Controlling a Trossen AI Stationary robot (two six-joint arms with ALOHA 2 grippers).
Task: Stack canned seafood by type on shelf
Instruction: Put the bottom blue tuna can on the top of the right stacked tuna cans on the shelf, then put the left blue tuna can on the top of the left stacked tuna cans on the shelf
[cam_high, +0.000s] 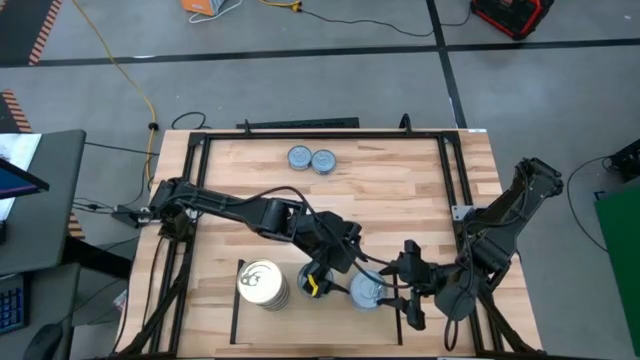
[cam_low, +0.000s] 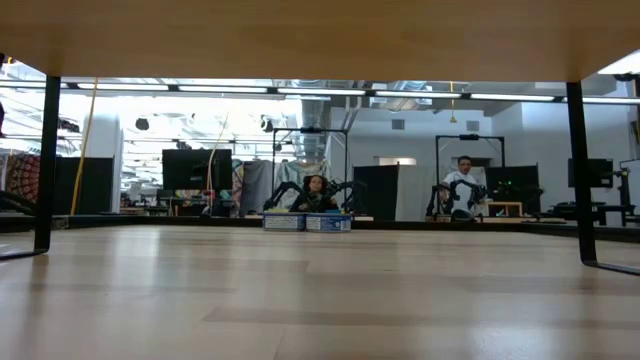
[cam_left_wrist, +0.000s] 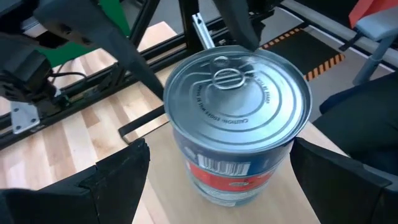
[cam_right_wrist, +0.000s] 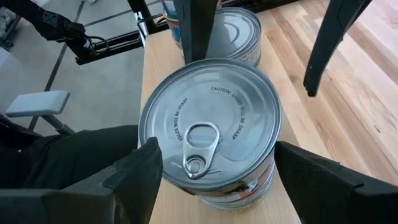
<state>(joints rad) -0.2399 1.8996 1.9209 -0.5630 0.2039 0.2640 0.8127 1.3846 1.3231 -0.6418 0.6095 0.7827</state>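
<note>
Three stacks of tins stand along the near edge of the table, inside the shelf marked by thin black lines: a gold-topped stack toward the near left corner, a middle stack mostly hidden under the left gripper, and a silver-topped stack just beside it on the right. Two more silver tins sit touching each other near the far edge, well apart from the rest, with bare planks all around them and across the middle of the table. A black frame runs along the table's sides, close beside both arms. The left gripper reaches past the middle stack, its fingers spread wide on either side of the silver stack's top tin and apart from it, gripping nothing. The right gripper reaches in from the right side to the silver stack, its fingers likewise wide open either side of the top tin, with gaps showing. Its lid carries a pull ring and raised lettering; "CAUTION" can be read, the rest is too small. The tin's side shows a red band with a barcode over blue. In the low view the two far tins show blue sides, with people seated in the room beyond.
</note>
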